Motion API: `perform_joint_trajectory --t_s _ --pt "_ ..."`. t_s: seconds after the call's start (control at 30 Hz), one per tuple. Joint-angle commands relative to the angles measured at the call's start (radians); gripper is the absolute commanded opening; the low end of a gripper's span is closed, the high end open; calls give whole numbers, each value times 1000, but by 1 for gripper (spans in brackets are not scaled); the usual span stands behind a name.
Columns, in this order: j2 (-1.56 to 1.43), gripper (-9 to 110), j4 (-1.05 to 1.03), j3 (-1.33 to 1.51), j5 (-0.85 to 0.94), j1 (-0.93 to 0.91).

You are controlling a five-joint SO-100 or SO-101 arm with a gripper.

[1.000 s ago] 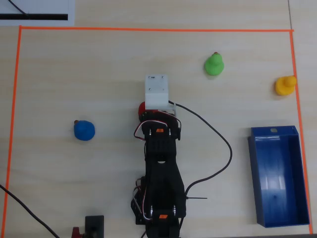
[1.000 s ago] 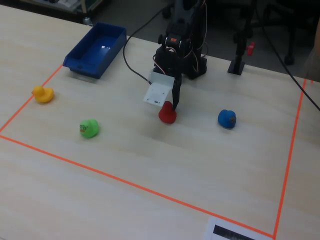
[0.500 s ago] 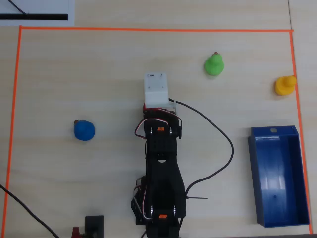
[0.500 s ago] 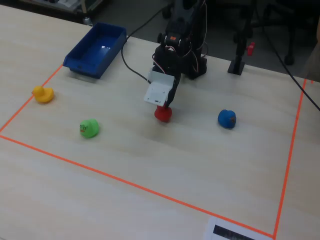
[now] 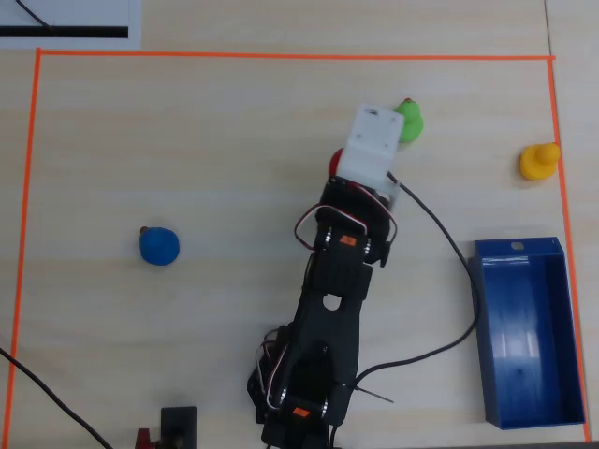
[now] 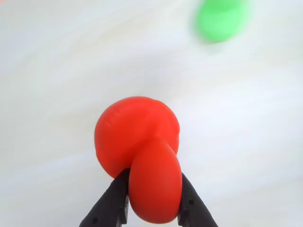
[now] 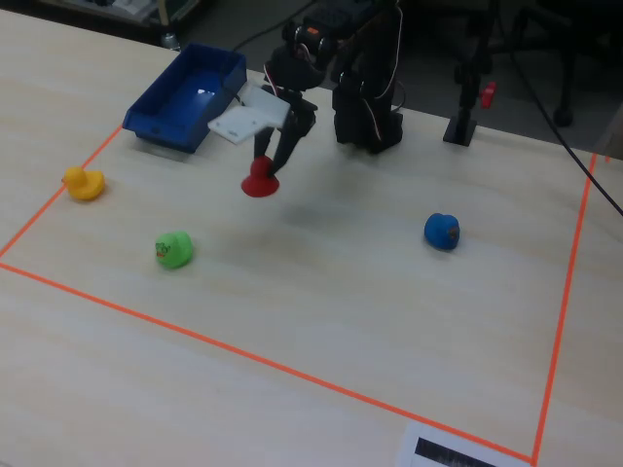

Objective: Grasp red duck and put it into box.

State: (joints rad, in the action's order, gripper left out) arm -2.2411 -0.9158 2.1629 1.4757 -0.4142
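Observation:
The red duck (image 6: 142, 151) hangs between my black fingers in the wrist view, pinched by its smaller end. My gripper (image 6: 154, 201) is shut on it. In the fixed view the red duck (image 7: 259, 182) is held off the table, between the green duck (image 7: 174, 249) and the blue box (image 7: 154, 122). From overhead only a red sliver of the duck (image 5: 335, 161) shows beside the white wrist block, with the gripper (image 5: 343, 166) itself hidden under that block. The box (image 5: 483, 327) lies at the right edge, open and empty.
A green duck (image 5: 408, 121) sits just right of the wrist block. An orange-yellow duck (image 5: 538, 161) rests on the right tape line. A blue duck (image 5: 159, 246) is at the left. Orange tape (image 5: 281, 56) frames the work area. The arm's cable (image 5: 463, 290) loops toward the box.
The arm has lifted the red duck off the table and swung it toward the box, to the right in the overhead view. The other ducks have not moved.

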Motion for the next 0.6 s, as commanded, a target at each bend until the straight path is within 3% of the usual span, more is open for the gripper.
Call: perform_joint_trajectory --t_s 0.0,0.33,0.57 --pt "21 0 -104 -198 28 -252" --pt "44 0 -350 -307 215 -856" --pt "100 0 -295 -298 216 -985"
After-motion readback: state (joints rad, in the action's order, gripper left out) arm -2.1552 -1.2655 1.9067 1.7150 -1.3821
